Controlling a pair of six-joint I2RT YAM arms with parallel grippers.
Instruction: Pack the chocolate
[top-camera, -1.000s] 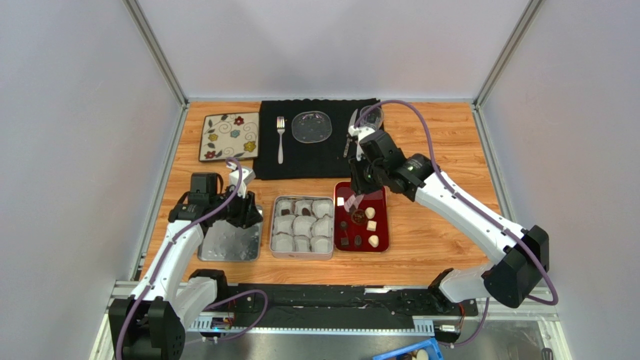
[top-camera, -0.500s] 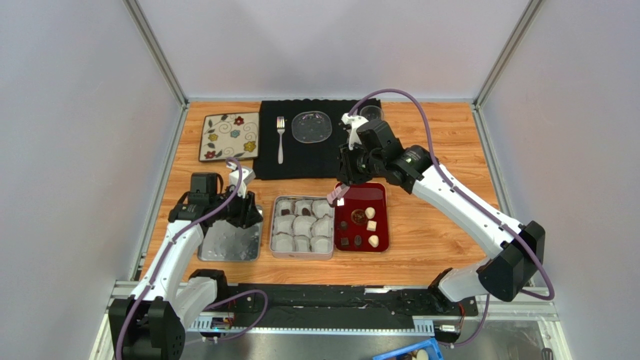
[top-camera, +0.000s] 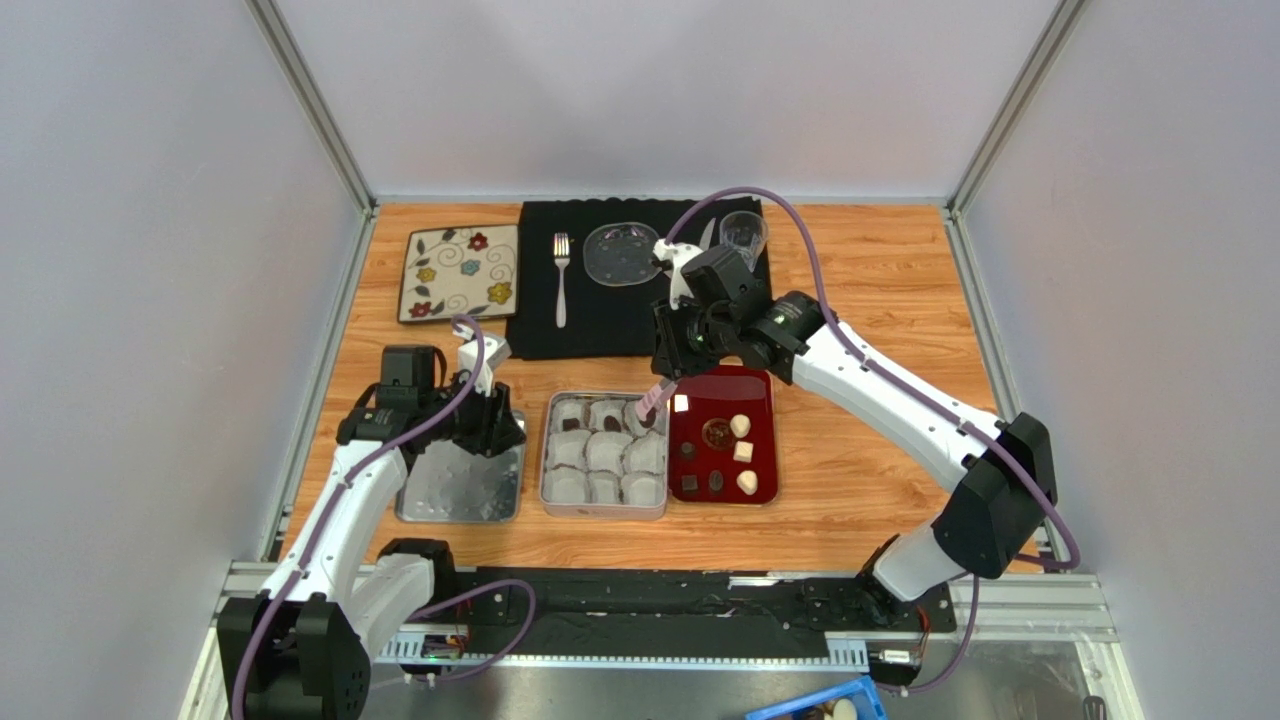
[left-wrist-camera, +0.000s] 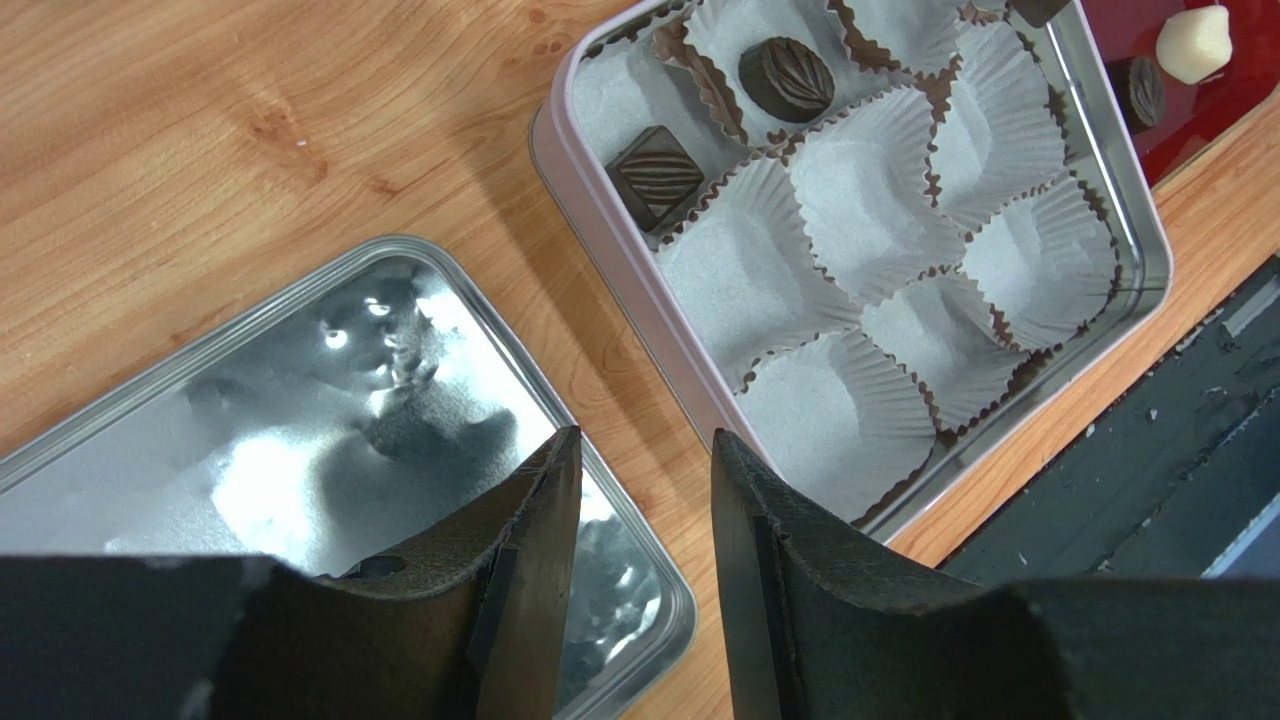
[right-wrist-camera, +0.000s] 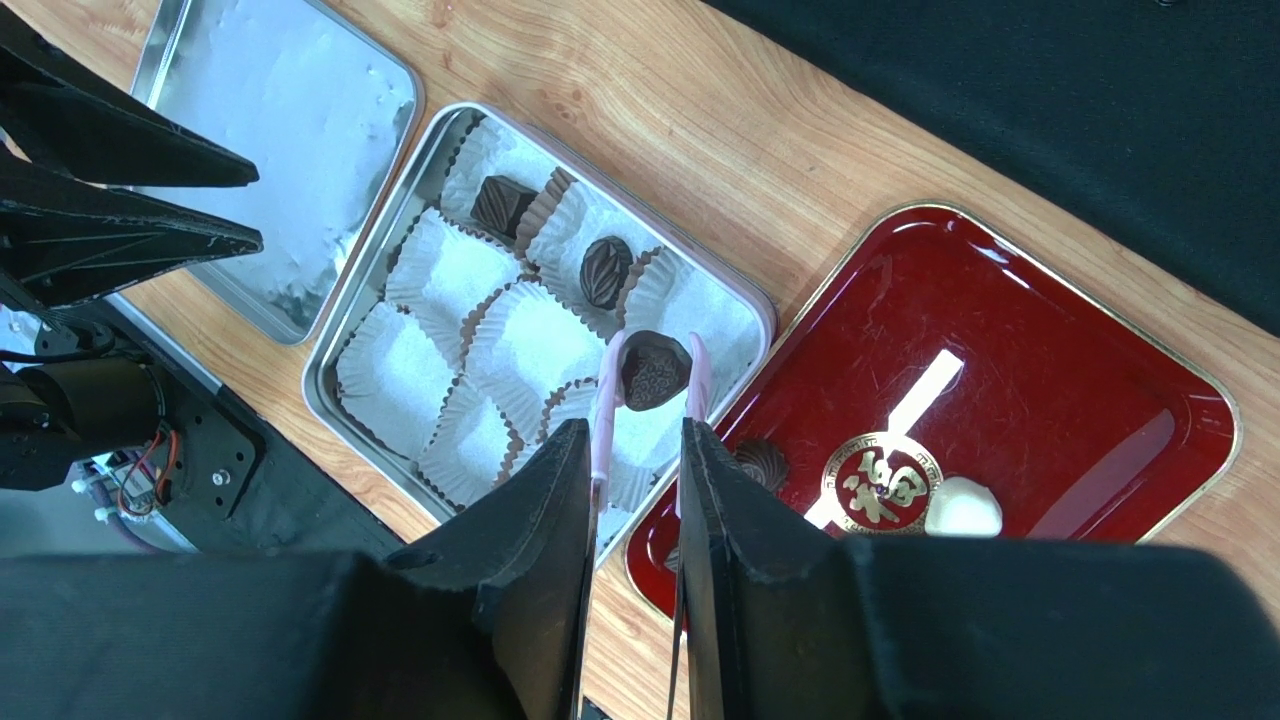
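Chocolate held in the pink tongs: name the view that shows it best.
Right wrist: the dark chocolate shows sharp and close between the pink tongs, above the tin. Top external shows only a speck; left wrist gives no clear sight.

Dark brown chocolate (right-wrist-camera: 655, 369), white paper cups (left-wrist-camera: 864, 195), red tray (right-wrist-camera: 1052, 345), flower-patterned plate (top-camera: 458, 273).

one dark domed piece (right-wrist-camera: 657, 371) hanging pinched in the right gripper (right-wrist-camera: 651, 357), over the tin's (left-wrist-camera: 606, 240) far-right cup. square dark piece (right-wrist-camera: 501, 206) and oval ribbed piece (right-wrist-camera: 606, 270) sitting flat in the tin's far-left and far-middle cups. loose dark pieces (top-camera: 688, 485) and cream pieces (top-camera: 747, 482) lying apart, just right of the tin.
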